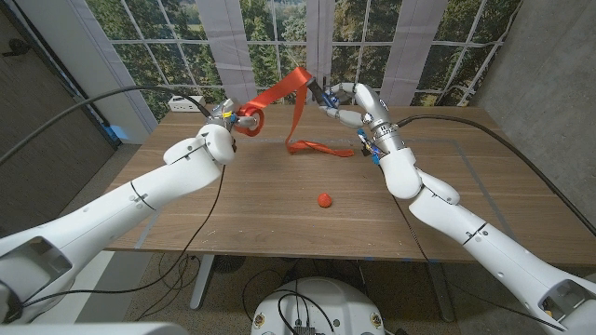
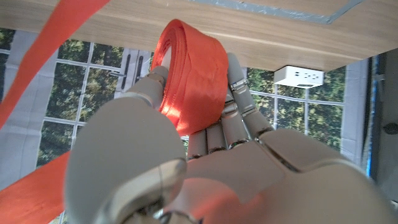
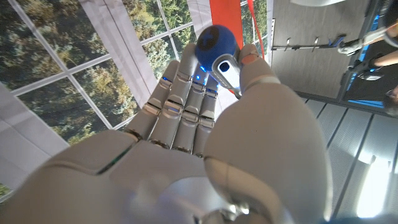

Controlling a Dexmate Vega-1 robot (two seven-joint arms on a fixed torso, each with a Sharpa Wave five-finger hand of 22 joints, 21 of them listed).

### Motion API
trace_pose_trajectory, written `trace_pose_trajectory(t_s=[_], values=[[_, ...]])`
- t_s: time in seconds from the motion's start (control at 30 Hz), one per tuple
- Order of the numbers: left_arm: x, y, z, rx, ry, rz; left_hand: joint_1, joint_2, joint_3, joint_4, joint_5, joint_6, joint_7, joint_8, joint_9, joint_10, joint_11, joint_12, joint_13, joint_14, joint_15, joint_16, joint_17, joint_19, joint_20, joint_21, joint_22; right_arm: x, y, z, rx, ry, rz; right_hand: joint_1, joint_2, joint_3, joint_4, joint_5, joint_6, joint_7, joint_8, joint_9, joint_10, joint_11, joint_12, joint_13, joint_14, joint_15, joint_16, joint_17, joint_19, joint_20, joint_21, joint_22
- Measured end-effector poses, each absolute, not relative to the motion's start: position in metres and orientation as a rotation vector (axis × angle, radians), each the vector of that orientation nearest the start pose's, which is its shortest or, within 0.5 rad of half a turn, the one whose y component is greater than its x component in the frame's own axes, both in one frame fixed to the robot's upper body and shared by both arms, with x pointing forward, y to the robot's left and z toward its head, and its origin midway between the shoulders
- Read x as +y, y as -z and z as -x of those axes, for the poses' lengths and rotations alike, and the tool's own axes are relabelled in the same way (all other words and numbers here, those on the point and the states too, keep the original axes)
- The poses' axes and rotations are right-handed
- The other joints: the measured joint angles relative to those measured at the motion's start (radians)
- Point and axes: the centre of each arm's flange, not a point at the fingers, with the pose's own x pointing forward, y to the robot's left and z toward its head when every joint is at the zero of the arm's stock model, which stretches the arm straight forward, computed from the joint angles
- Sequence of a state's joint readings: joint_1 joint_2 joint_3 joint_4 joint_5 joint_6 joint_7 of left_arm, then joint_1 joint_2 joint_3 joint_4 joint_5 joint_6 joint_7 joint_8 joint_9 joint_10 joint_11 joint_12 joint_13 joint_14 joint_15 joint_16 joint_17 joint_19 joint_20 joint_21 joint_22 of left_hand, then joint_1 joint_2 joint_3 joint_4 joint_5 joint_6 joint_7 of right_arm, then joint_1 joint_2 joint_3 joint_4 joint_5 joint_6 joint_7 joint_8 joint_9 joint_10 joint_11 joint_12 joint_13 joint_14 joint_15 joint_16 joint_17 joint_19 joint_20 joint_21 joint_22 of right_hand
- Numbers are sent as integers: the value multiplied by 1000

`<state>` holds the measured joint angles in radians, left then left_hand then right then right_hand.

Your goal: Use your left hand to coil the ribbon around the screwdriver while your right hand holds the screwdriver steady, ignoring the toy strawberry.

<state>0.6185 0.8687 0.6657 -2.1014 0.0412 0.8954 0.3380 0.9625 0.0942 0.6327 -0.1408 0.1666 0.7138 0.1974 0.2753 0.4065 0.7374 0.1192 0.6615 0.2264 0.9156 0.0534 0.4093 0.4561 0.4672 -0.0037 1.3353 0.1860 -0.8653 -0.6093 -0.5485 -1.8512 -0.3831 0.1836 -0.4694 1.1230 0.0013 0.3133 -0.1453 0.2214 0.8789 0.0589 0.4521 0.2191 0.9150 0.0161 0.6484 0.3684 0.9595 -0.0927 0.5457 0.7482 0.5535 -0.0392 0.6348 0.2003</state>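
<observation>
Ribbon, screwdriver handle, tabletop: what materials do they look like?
Ribbon: likely satin-type fabric, orange-red; soft sheen, drapes limp.
Screwdriver handle: apparently hard blue plastic, glossy highlight on its rounded end.
Table: wood or wood-look laminate, matte, visible plank grain.

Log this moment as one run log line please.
left hand: holds ribbon roll | right hand: holds screwdriver raised | ribbon: stretched between hands | toy strawberry: untouched on table

We see the orange-red ribbon (image 1: 279,93) stretched taut in the air from a wound roll (image 2: 189,74) to the screwdriver (image 1: 324,96), its loose tail trailing down onto the bench (image 1: 279,214); the screwdriver has a blue, rounded handle end (image 3: 217,42) and is lifted off the bench
</observation>
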Motion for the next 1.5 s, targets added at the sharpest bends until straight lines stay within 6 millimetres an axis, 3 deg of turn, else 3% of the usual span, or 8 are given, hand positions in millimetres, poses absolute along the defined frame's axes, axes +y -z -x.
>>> trace_pose_trajectory(t_s=[0.6, 1.5], values=[[232, -146, -559, -555, -309, -1061, 0, 0, 0, 0, 0, 5, 0, -6, 4, 0, 0, 1, 0, 0, 0, -4, 8, -5, -5, 7, -5, -114, -46, -506, -1257, 32, 962, 8, -8, -4, 1, 5, 0, 0, 0, 0, 0, 0, -7, 3, 0, 0, -7, 0, -4, -4, 13, 0], [226, -201, -551, -650, -244, -1000, 0, 0, -1, 1, -2, 5, 0, -14, 11, -3, -3, 1, 0, 0, 0, -9, 15, -12, -9, 19, -5, -81, -27, -520, -1285, 121, 1266, 8, -8, -6, 2, 5, 0, 0, 0, 0, 2, -2, -7, 18, 2, 1, -21, 5, -11, -11, 27, 0]])
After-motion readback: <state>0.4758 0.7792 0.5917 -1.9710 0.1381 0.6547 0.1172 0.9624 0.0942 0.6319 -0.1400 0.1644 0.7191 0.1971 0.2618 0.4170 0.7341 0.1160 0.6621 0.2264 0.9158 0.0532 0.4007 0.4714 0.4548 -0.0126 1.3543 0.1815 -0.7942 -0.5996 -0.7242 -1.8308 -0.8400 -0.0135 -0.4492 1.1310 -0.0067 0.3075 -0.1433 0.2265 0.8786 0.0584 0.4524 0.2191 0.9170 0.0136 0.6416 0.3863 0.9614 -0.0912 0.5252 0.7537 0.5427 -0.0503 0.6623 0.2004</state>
